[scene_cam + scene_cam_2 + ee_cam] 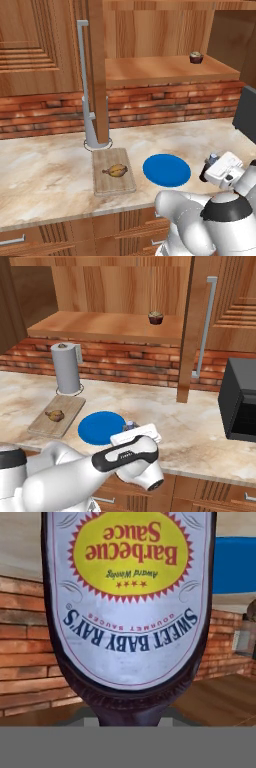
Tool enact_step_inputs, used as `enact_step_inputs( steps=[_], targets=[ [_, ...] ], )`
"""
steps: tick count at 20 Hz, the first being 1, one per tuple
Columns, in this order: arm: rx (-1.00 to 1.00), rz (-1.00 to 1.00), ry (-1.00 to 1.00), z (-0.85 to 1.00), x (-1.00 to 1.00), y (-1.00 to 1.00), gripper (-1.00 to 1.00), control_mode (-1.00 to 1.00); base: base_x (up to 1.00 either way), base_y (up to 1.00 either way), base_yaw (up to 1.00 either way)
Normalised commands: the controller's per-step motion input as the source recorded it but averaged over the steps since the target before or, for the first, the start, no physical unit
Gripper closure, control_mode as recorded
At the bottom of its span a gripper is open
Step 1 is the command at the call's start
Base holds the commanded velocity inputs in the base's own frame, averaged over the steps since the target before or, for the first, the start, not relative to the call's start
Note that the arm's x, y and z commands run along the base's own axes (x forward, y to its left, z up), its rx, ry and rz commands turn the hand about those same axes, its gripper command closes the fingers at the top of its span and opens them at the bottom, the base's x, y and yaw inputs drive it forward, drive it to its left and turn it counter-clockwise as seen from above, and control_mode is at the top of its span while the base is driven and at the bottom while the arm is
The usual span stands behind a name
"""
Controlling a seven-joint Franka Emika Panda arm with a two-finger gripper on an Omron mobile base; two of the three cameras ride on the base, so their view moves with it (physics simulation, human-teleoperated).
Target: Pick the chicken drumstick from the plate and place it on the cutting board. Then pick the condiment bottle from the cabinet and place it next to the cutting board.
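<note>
Going left to right in the left base view, the rectangular light wooden cutting board [114, 171] lies on the pale marbled stone counter [45, 170] with its long axis running away from the robot, and the small golden-brown chicken drumstick [116, 171] already rests near its middle, lying crosswise on the board. Just beside the board's right edge sits the flat round bright blue plate [167, 170], now bare. Further right, low over the counter's front part, the white two-finger gripper [212, 167] is clenched on the dark brown condiment bottle with its blue cap and yellowish barbecue-sauce label [131, 597]; the hand view has the label reading upside down, close against the camera. In the base views only the bottle's blue cap end [130, 425] and a bit of its dark body peek past the hand.

So the first half of the task looks done, and the second is at the carrying stage. The relation that matters: the board lies to the robot's left of the gripper, with the plate between them. Setting the bottle next to the board probably means passing over or round the plate to a bare patch of counter at the board's edge.

Behind, a grey paper-towel roll [94, 125] stands beyond the board against a red brick backsplash [165, 102]. Above, the reddish-brown wooden wall cabinet [165, 67] has an open shelf holding a squat dark cupcake [196, 57], and a long grey metal handle [81, 55] on its panelled door. A black appliance [240, 401] sits at the far right.
</note>
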Motion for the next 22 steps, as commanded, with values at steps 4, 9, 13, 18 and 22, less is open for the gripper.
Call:
enact_step_inputs(
  steps=[4,9,13,18,22],
  targets=[
    [0.00,0.03,0.00,-0.19,0.17,0.03,1.00,-1.00,0.00,0.00,0.00],
    [0.00,0.02,0.00,-0.25,0.19,0.00,1.00,-1.00,0.00,0.00,0.00],
    [0.00,0.03,-0.01,-0.31,0.19,0.00,1.00,-1.00,0.00,0.00,0.00],
    [0.00,0.03,-0.01,-0.30,0.16,0.00,1.00,-1.00,0.00,0.00,0.00],
    [0.00,0.04,0.00,-0.26,0.11,0.00,1.00,-1.00,0.00,0.00,0.00]
  ],
)
